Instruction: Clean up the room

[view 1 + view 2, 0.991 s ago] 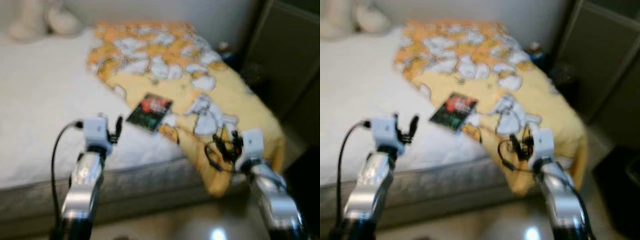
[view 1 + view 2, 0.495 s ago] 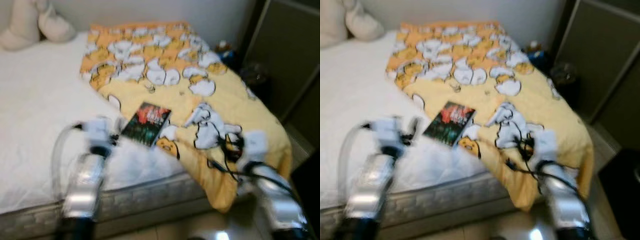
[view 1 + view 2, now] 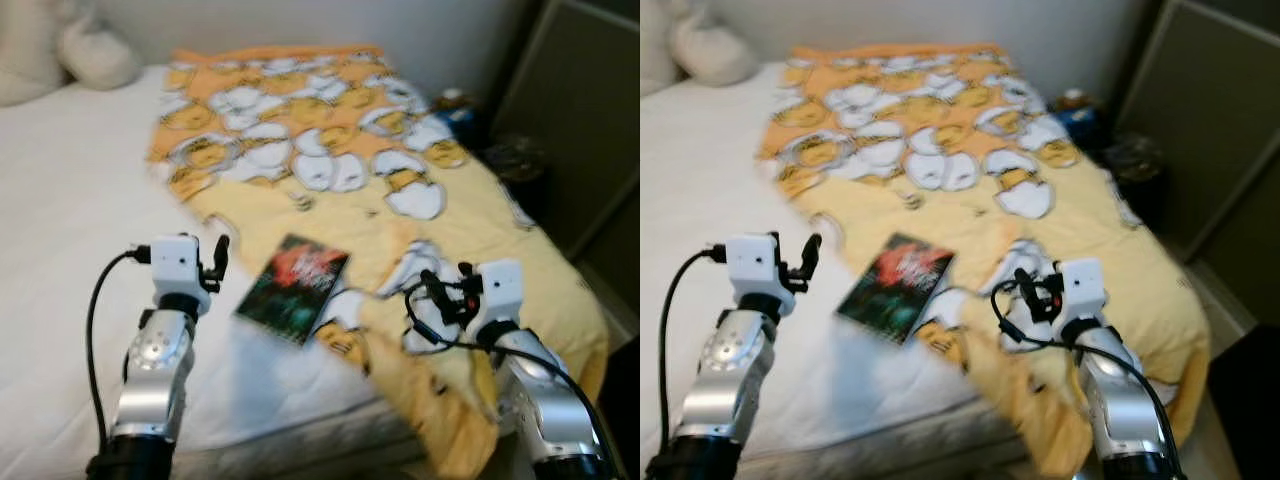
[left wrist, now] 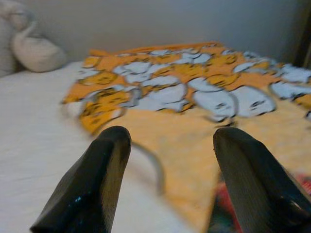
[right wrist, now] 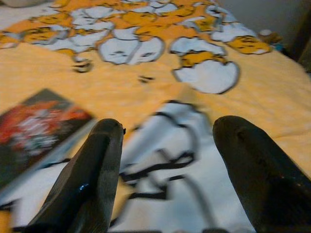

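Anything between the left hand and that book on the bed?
Nothing visible. The left hand hangs open over the white sheet, and the book lies flat just to its right at the yellow blanket's edge, with bare bedding between them.

A dark book (image 3: 895, 286) lies on my bed's (image 3: 700, 160) yellow cartoon blanket (image 3: 970, 150), between my left gripper (image 3: 805, 255) and right gripper (image 3: 1025, 297).

**Setting: home bedroom**

Bed (image 3: 70, 230) with white sheet, bare mattress edge visible at the foot. Yellow-orange cartoon-print blanket (image 3: 330, 130) spread across it. Cream plush toy against a plain pale wall (image 3: 940, 25). Dark cabinet (image 3: 1220, 130) beside the bed (contents unreadable). Domestic, lived-in.
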Motion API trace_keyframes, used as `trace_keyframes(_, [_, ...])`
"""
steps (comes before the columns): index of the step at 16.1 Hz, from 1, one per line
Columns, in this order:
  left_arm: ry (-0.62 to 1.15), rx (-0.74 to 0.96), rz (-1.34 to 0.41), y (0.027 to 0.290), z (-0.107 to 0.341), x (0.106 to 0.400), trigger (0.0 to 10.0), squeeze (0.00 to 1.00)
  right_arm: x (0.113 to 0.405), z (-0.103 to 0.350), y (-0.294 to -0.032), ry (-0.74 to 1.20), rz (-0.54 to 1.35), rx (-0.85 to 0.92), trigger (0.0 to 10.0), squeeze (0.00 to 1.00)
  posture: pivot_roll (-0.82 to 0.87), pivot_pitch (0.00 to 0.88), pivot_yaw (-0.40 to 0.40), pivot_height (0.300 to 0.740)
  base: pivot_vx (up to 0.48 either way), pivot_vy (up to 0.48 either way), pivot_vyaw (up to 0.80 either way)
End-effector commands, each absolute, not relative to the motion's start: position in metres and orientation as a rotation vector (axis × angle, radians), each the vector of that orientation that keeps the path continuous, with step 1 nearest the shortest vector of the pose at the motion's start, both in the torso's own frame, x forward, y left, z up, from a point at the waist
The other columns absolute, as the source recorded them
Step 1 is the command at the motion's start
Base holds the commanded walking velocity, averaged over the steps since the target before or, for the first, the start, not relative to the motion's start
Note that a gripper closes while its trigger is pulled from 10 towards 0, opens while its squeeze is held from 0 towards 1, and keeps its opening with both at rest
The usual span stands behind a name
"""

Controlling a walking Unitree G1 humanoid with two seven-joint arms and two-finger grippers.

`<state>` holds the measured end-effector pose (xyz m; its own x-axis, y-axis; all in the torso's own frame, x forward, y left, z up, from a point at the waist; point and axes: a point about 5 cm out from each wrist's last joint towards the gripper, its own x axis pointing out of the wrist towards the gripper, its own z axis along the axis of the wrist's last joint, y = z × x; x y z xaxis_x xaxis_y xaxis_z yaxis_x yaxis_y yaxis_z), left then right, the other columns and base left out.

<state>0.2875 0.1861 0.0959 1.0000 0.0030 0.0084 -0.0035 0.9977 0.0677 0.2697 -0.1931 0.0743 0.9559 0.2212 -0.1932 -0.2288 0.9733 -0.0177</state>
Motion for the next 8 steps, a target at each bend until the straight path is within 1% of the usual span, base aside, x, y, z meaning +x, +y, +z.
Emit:
trace_keyframes(1, [0.001,0.049,0.020,0.1859,0.0951,0.2880,10.0,0.00,0.2710,0.0802,-0.1976,0.177,0.218,-0.047,10.0,0.00,-0.10,0.000,-0.002,0.740,0.000,0.000,0.00])
trace_keyframes(4, [-0.007,0.054,0.030,0.1920,0.0958,0.2904,10.0,0.00,0.2696,0.0819,-0.1950,0.170,0.229,-0.044,10.0,0.00,-0.11,0.000,0.001,0.740,0.000,0.000,0.00])
trace_keyframes(6, [0.001,0.063,0.016,0.1908,0.0962,0.2913,10.0,0.00,0.2683,0.0812,-0.1953,0.172,0.220,-0.031,10.0,0.00,-0.11,0.000,0.004,0.740,0.000,0.424,0.00])
trace_keyframes(8, [-0.003,0.081,-0.014,0.1860,0.0978,0.2922,10.0,0.00,0.2663,0.0801,-0.1943,0.177,0.220,-0.030,10.0,0.00,-0.10,0.000,0.004,0.740,0.000,0.000,0.00])
